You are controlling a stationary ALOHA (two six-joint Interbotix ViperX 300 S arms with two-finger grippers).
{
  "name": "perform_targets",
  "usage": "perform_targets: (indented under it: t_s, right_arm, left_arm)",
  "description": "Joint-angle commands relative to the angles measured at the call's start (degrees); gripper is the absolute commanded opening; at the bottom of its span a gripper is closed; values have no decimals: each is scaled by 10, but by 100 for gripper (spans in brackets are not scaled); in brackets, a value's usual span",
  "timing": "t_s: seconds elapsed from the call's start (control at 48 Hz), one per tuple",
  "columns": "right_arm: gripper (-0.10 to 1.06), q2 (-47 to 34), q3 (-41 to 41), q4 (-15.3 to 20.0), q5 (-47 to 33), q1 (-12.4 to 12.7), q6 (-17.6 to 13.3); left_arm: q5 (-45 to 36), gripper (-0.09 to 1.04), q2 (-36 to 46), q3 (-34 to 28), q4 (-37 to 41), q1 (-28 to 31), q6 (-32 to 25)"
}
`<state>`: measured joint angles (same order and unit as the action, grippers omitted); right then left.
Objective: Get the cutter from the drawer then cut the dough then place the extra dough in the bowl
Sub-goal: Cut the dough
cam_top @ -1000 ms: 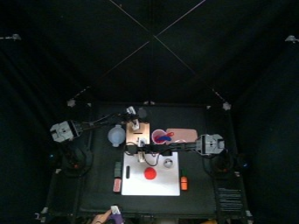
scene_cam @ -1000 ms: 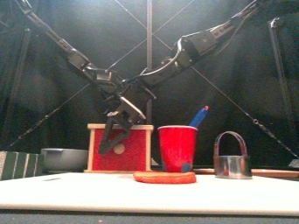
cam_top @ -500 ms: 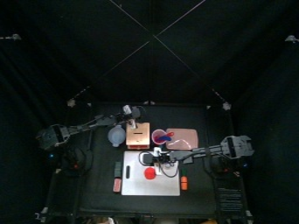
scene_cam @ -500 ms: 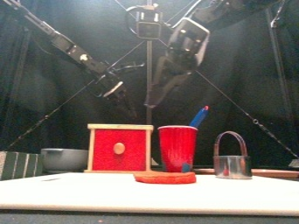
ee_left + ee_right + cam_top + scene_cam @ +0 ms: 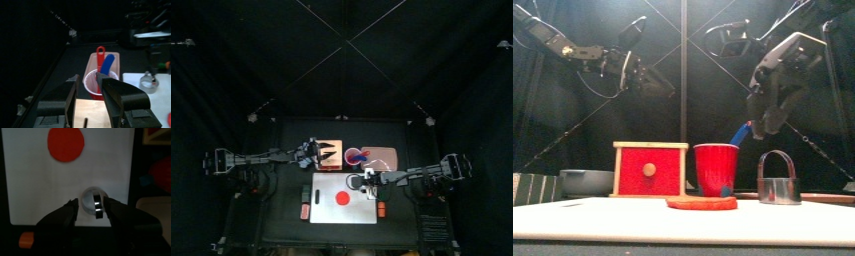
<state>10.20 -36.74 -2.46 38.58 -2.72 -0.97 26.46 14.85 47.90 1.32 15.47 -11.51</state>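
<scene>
The round metal cutter (image 5: 779, 181) stands upright on the white cutting board (image 5: 321, 186), right of the flat red dough disc (image 5: 702, 202). My right gripper (image 5: 91, 203) hangs open well above the cutter (image 5: 95, 203), which shows between its jaws, untouched. The wooden box (image 5: 651, 170) has its red drawer front shut. My left gripper (image 5: 90, 79) is open and empty, high over the box's left side (image 5: 653, 85), facing the red cup (image 5: 100, 84). The blue-grey bowl (image 5: 587, 181) sits left of the box.
The red cup (image 5: 716, 169) with a blue and a red knife stands between the box and the pink tray (image 5: 381, 158). A small orange-red piece (image 5: 305, 211) lies off the board's left edge, another (image 5: 381, 209) at its front right.
The gripper that hung at the drawer front has lifted away. Both arms have swung outward and up, and both grippers have spread open. Cutter, dough and drawer have not moved.
</scene>
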Motion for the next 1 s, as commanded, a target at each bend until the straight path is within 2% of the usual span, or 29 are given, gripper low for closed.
perform_targets:
  t_s: [0.021, 0.083, 0.188, 0.25, 0.333, 0.688, 0.812, 1.0]
  right_arm:
    - [88, 18, 4, -6, 27, -2, 4]
    - [89, 16, 6, -17, 41, -2, 8]
    - [89, 12, 7, -48, 56, -3, 32]
    - [89, 11, 4, -54, 55, -3, 49]
    - [89, 2, 2, -55, 50, -1, 58]
    - [87, -37, 2, -78, 18, -5, 59]
    - [78, -39, 2, -79, 18, -6, 59]
    - [49, -40, 4, -76, 18, -7, 58]
  left_arm:
    - [47, 77, 7, 10, -1, -22, 1]
    - [55, 77, 4, 16, -1, -25, 0]
    - [57, 77, 1, 22, -1, -25, 1]
    - [57, 77, -4, 24, -2, -26, 1]
    - [57, 77, -9, 24, -4, -25, 1]
    - [57, 77, -33, 25, -4, -25, 0]
    - [57, 77, -33, 25, -4, -25, 0]
    - [57, 77, -34, 25, -4, -25, 1]
